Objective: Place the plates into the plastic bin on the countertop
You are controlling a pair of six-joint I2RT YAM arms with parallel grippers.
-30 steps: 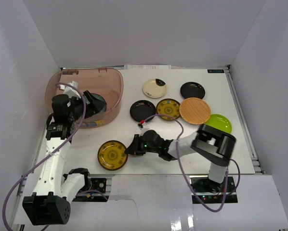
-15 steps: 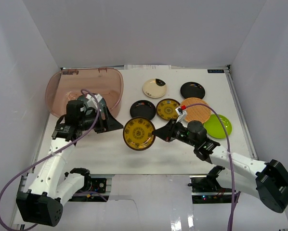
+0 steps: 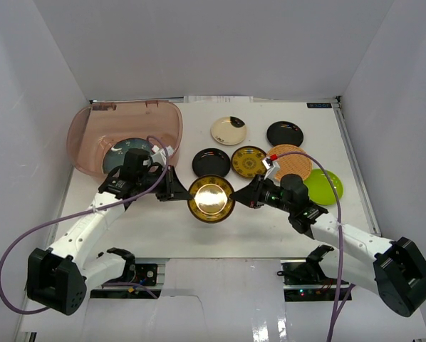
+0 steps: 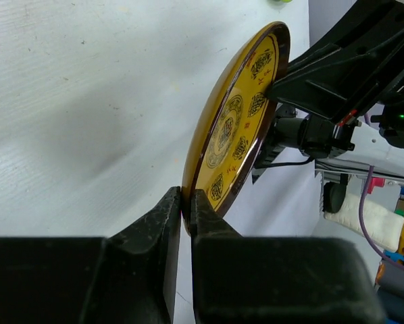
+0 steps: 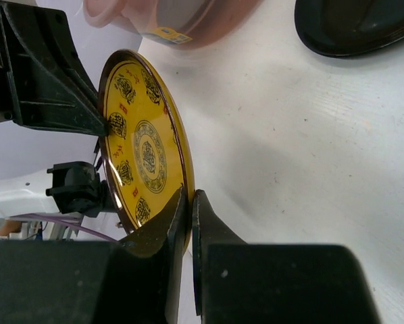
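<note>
A yellow patterned plate (image 3: 211, 199) is held off the countertop (image 3: 156, 231) at mid-front, face up between both arms. My left gripper (image 3: 182, 193) is shut on its left rim; in the left wrist view the fingers (image 4: 186, 204) pinch the plate (image 4: 234, 128) edge. From the other side, my right gripper (image 3: 239, 197) is shut on the opposite rim, its jaws (image 5: 190, 202) clamping the plate (image 5: 144, 145). The plastic bin (image 3: 85, 132) stands at back left with a grey-blue plate (image 3: 122, 152) inside.
On the countertop behind lie a cream plate (image 3: 229, 130), two black plates (image 3: 285, 133) (image 3: 211, 162), a second yellow patterned plate (image 3: 248, 161), an orange woven-look plate (image 3: 288, 163) and a lime green plate (image 3: 327, 183). White walls enclose the table.
The right gripper lifted the yellow plate from the front left to mid-table. The left arm swung from the bin to the plate and closed on its rim.
</note>
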